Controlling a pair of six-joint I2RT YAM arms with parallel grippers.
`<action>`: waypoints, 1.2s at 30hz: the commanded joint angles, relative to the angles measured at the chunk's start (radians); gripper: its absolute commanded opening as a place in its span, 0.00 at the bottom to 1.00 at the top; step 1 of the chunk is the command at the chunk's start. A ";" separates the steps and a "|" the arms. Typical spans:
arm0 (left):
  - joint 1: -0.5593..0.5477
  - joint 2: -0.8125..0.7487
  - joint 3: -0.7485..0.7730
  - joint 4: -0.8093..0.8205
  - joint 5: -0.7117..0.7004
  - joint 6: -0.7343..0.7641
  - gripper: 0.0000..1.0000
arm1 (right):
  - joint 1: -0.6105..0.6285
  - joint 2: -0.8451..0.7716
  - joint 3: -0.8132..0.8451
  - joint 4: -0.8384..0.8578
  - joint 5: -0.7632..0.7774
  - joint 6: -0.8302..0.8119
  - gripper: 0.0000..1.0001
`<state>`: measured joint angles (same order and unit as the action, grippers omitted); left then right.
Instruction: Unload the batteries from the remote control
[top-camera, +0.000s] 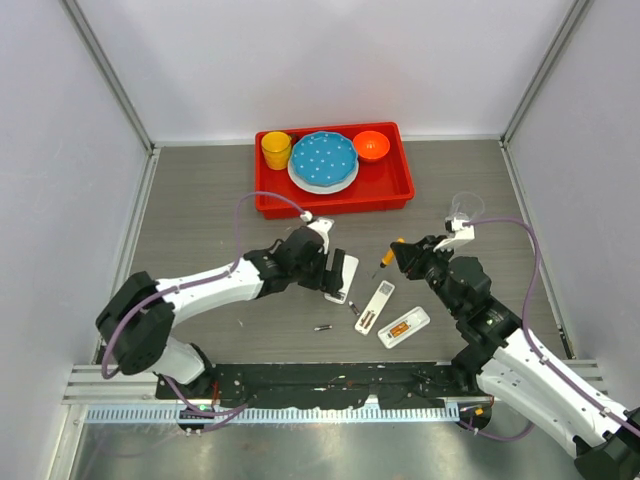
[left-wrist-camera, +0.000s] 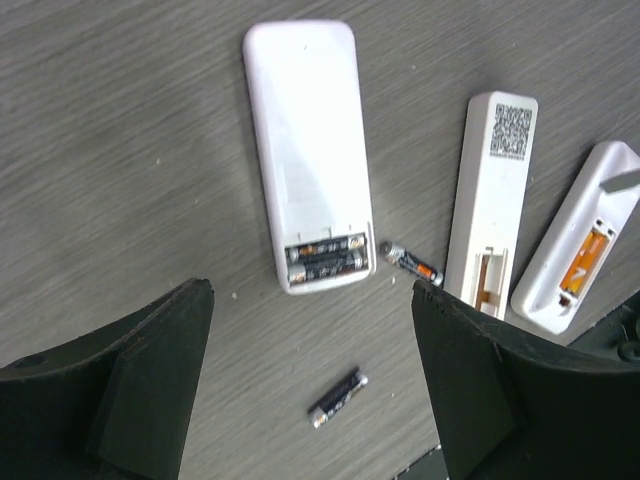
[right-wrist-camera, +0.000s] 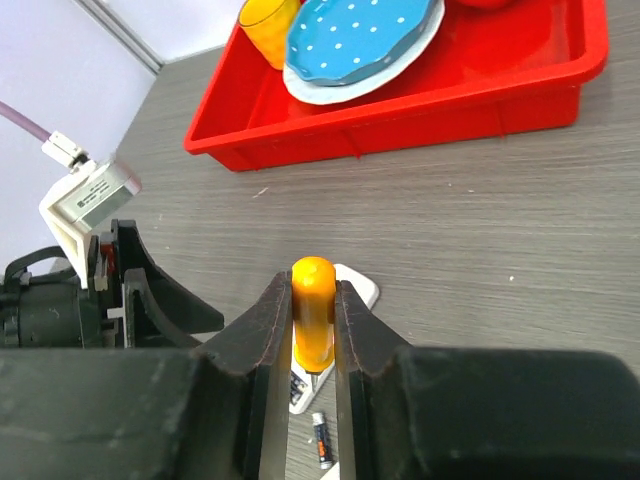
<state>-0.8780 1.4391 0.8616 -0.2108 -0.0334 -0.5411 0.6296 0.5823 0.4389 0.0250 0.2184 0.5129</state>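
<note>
Surface: matte grey table top (top-camera: 200, 200) with fine wood-grain streaks.
Remote: flat white plastic remote body with rounded corners (left-wrist-camera: 310, 150), battery bay uncovered, lying mid-table toward the near edge.
Seated batteries: two slim dark cylindrical batteries (left-wrist-camera: 325, 258), side by side in the open bay at the body's near end, in line with the gap between the left gripper's fingers.
Loose batteries: one dark cylinder with an orange end (left-wrist-camera: 410, 262) on the table just beside the bay; one dark silver-capped cylinder (left-wrist-camera: 338, 397) lying free closer to the near edge, between the two fingers.
Other pieces: narrow white plastic bar with a printed square code (left-wrist-camera: 493, 200); rounded white shell (left-wrist-camera: 585, 205) cradling an orange-labelled battery (left-wrist-camera: 585, 262).
Left gripper (left-wrist-camera: 312, 300): black matte fingers spread wide, holding nothing, hovering over the bay end.
Right gripper (right-wrist-camera: 313, 300): black jaws clamped on the glossy orange rounded handle of a screwdriver (right-wrist-camera: 313, 285), on the tray side of the narrow white bar.
Far edge, centre: red plastic tray (top-camera: 395, 185) with yellow cup (top-camera: 276, 150), blue white-dotted plate (top-camera: 323, 157) and orange bowl (top-camera: 371, 145).
</note>
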 joint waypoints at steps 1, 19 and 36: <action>-0.032 0.073 0.105 -0.007 -0.040 0.046 0.84 | 0.007 -0.027 0.000 -0.052 0.059 -0.022 0.01; -0.111 0.392 0.402 -0.191 -0.301 0.115 0.92 | 0.004 -0.049 0.000 -0.117 0.093 -0.016 0.01; -0.047 0.457 0.369 -0.228 -0.298 -0.008 0.57 | 0.004 0.002 0.008 -0.089 0.033 -0.034 0.01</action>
<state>-0.9447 1.9564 1.2945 -0.3820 -0.2665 -0.4873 0.6312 0.5690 0.4244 -0.1230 0.2749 0.4976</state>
